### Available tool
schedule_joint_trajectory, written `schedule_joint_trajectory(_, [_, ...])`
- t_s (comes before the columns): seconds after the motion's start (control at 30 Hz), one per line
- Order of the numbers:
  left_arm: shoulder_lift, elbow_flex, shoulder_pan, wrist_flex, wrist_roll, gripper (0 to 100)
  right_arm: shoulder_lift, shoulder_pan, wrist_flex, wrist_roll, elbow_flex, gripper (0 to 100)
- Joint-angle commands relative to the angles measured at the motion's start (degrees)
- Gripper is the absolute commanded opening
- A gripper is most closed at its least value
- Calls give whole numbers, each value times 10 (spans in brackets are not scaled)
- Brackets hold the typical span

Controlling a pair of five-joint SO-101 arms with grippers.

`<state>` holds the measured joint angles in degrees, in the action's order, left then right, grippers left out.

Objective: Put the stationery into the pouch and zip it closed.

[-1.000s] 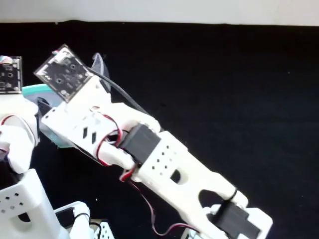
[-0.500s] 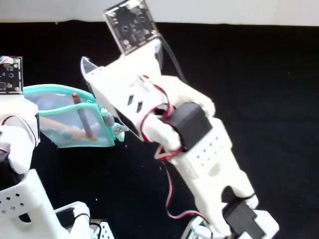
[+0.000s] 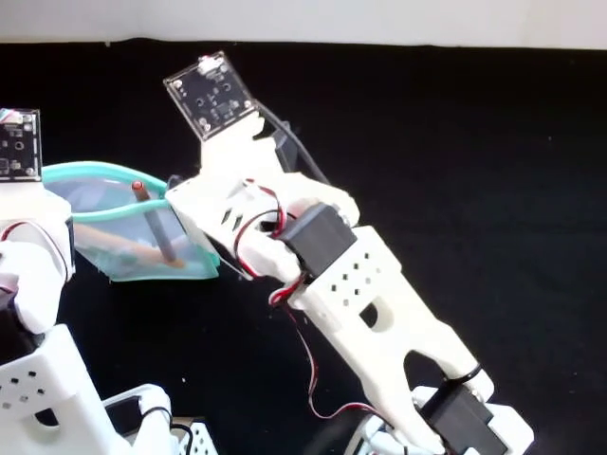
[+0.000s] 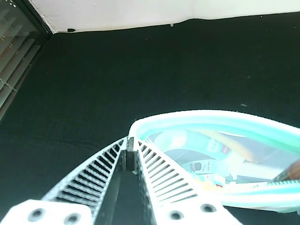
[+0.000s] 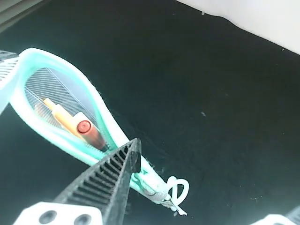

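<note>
Black table point(image 3: 455, 142) under both arms. Teal-rimmed clear pouch point(image 3: 123, 242) at left of high view, mouth gaping, brown pen point(image 3: 156, 227) standing inside. Left gripper point(image 4: 130, 149) fingers pressed together, pinching pouch rim. Right gripper point(image 5: 168, 168) fingers spread, one fingertip near zipper pull point(image 5: 178, 191).

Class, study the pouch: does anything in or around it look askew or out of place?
Yes. The pen stands tilted in the pouch instead of lying flat. Its red-tipped end is up in the open mouth, so the zip may catch on it.
</note>
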<state>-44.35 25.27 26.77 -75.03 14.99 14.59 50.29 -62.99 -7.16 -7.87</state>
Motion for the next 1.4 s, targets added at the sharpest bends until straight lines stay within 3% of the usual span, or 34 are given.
schedule_joint_trajectory(0.0, [12,58,-9,4,-4,7,16,7,34,-4,0,518])
schedule_joint_trajectory(0.83, [12,64,-11,15,-4,7,-116,41,113,28,-90,518])
schedule_joint_trajectory(1.07, [12,64,-11,15,-4,7,-148,105,149,32,-91,518])
schedule_joint_trajectory(1.23, [12,64,-9,15,-4,7,-150,83,145,32,-104,518])
schedule_joint_trajectory(1.37, [12,61,-10,15,-4,7,-149,44,85,29,-163,518])
